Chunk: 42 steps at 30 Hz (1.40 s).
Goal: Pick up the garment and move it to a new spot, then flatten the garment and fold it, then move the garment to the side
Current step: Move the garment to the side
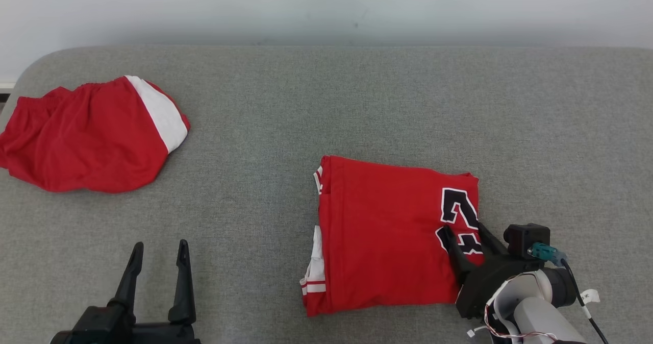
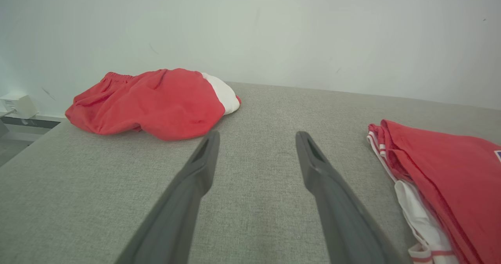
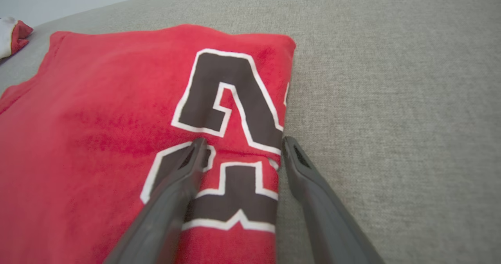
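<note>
At jersey (image 1: 382, 231) R edge: right gripper (image 1: 463, 227) sits low, fingers spread wide, nothing held. One finger (image 3: 176, 185) is over the printed number (image 3: 231, 95), the other over bare grey pad (image 1: 357, 104) just beside the hem. The jersey lies folded, right of centre, toward the front of the pad. Fold looks done imo, so the step is moving it aside.

To do it well, get the outer finger under all layers at the edge, not just the top ply, else the fold peels open. Close firm, lift low, travel slow & level so the stack doesn't drape.

Fyi left gripper (image 1: 160, 243) is wide open too, empty, well apart at front left; could take the opposite edge. Keep clear of red shorts (image 1: 86, 140) far left.
</note>
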Motion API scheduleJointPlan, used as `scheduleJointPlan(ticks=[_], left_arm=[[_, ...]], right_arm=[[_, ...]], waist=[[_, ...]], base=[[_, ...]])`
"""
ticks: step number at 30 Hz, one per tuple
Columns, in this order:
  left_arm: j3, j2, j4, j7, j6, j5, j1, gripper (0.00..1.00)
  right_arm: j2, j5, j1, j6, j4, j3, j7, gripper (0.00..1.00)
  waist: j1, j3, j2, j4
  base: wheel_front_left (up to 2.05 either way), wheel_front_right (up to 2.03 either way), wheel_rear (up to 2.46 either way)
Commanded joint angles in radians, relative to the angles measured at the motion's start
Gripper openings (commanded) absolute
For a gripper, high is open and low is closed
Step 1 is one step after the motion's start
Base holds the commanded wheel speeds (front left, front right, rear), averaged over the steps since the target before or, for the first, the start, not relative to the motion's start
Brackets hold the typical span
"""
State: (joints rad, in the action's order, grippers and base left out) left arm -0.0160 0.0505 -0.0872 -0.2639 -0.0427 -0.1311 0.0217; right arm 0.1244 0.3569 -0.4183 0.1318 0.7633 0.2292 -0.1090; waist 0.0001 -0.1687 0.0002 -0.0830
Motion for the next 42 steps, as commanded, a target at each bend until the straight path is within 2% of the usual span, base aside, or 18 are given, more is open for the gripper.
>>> scheduleJointPlan(ticks=[1, 2, 3, 8, 14, 22, 31, 37, 42], left_arm=[[-0.003, 0.0, -0.006, 0.0, 0.003, -0.009, 0.019, 1.0], [-0.003, 0.0, -0.006, 0.0, 0.003, -0.009, 0.019, 1.0], [-0.003, 0.0, -0.007, -0.001, 0.001, -0.01, 0.02, 1.0], [-0.002, 0.0, -0.008, 0.0, 0.003, -0.018, 0.029, 1.0], [0.009, 0.0, 0.01, 0.0, 0.0, -0.018, 0.063, 1.0], [0.041, 0.0, 0.091, -0.001, -0.006, -0.011, 0.164, 1.0], [0.032, 0.015, 0.182, 0.0, -0.022, 0.042, 0.279, 1.0], [0.04, 0.039, 0.209, 0.0, -0.035, 0.071, 0.309, 1.0], [0.041, 0.056, 0.238, 0.0, -0.036, 0.088, 0.31, 1.0]], right_arm=[[-0.013, 0.027, -0.002, -0.003, 0.035, 0.022, 0.009, 0.25], [-0.013, 0.027, -0.002, -0.003, 0.035, 0.022, 0.009, 0.25], [-0.013, 0.035, -0.007, -0.003, 0.044, 0.031, 0.003, 0.0], [0.017, 0.063, -0.056, -0.003, 0.069, 0.056, -0.02, 0.0], [0.09, 0.082, -0.163, -0.003, 0.056, 0.104, -0.012, 0.0], [0.27, 0.11, -0.352, -0.003, -0.017, 0.18, 0.056, 0.0], [0.516, 0.157, -0.562, -0.003, -0.11, 0.237, 0.105, 0.0], [0.624, 0.183, -0.656, -0.003, -0.125, 0.255, 0.126, 0.0], [0.671, 0.195, -0.738, -0.003, -0.109, 0.284, 0.147, 0.0]], waist=[[-0.0001, -0.003, -0.0002, 0.001], [-0.0001, -0.003, -0.0002, 0.001], [-0.0001, -0.004, -0.0002, 0.002], [-0.0001, -0.013, -0.0002, 0.014], [-0.0001, -0.061, -0.0002, 0.031], [-0.0001, -0.243, -0.0002, 0.081], [-0.0001, -0.461, -0.0002, 0.201], [-0.0001, -0.508, -0.0002, 0.267], [-0.0001, -0.52, -0.0002, 0.295]], base=[[0.0, 0.0, 0.0], [0.0, 0.0, 0.0], [0.0, 0.0, 0.0], [0.0, 0.0, 0.0], [0.0, 0.0, 0.0], [0.0, 0.0, 0.0], [0.0, 0.0, 0.0], [0.0, 0.0, 0.0], [0.0, 0.0, 0.0]])
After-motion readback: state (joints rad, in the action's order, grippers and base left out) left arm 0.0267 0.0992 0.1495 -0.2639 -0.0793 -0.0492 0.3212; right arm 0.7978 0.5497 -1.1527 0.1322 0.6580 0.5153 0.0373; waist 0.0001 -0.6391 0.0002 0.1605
